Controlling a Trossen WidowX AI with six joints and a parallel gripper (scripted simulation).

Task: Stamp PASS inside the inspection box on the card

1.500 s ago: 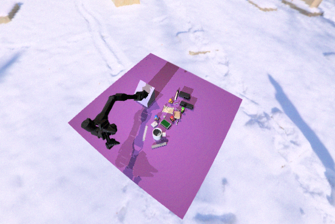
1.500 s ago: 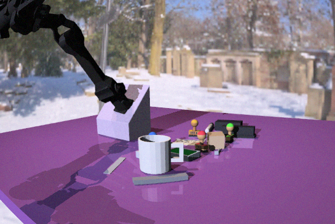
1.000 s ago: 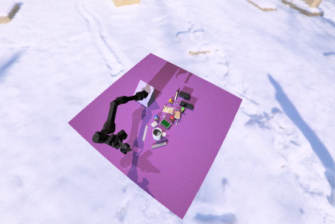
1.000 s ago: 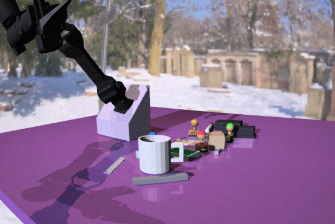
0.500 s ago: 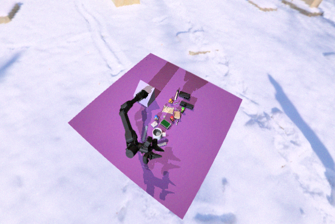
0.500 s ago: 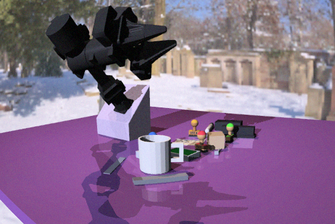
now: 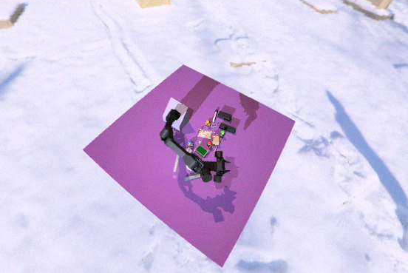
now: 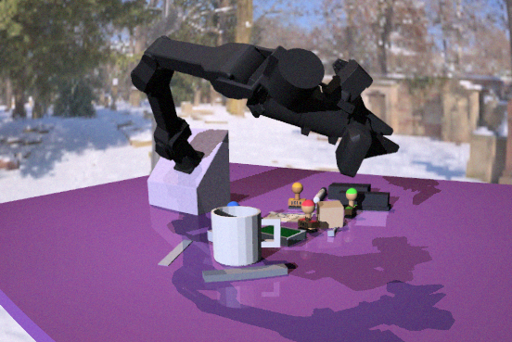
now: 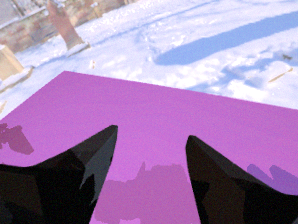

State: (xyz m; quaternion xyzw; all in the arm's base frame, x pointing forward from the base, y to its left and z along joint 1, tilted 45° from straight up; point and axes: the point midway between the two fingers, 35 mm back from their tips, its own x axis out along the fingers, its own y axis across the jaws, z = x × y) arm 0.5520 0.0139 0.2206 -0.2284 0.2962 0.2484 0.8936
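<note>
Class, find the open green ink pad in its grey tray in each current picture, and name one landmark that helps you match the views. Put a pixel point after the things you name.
Top: the green ink pad in its grey tray (image 7: pixel 202 151) (image 8: pixel 284 233) lies just below centre, left of the black gripper (image 7: pixel 228 166) (image 8: pixel 377 162) (image 9: pixel 152 131).
Exterior: low, right of centre, partly behind the white mug's handle (image 8: pixel 279 233).
Wrist: not in it.
Shared landmark: the purple tabletop (image 7: pixel 140 152) (image 8: pixel 116 283) (image 9: pixel 150 110).

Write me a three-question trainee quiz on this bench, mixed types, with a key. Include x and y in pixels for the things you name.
1. True or false: the gripper (image 7: pixel 229 166) (image 8: pixel 394 140) (image 9: pixel 152 136) is holding a stamp.
2. The face of the ink pad (image 7: pixel 202 150) (image 8: pixel 283 233) is: A) red; B) green; C) blue.
3. Name the four knob colours on the stamps.

Key:
1. False; its fingers stand apart with nothing between them.
2. B.
3. Orange (image 7: pixel 208 122) (image 8: pixel 297 186), green (image 7: pixel 222 132) (image 8: pixel 352 192), red (image 7: pixel 209 143) (image 8: pixel 308 205), blue (image 7: pixel 191 141) (image 8: pixel 233 203).
</note>
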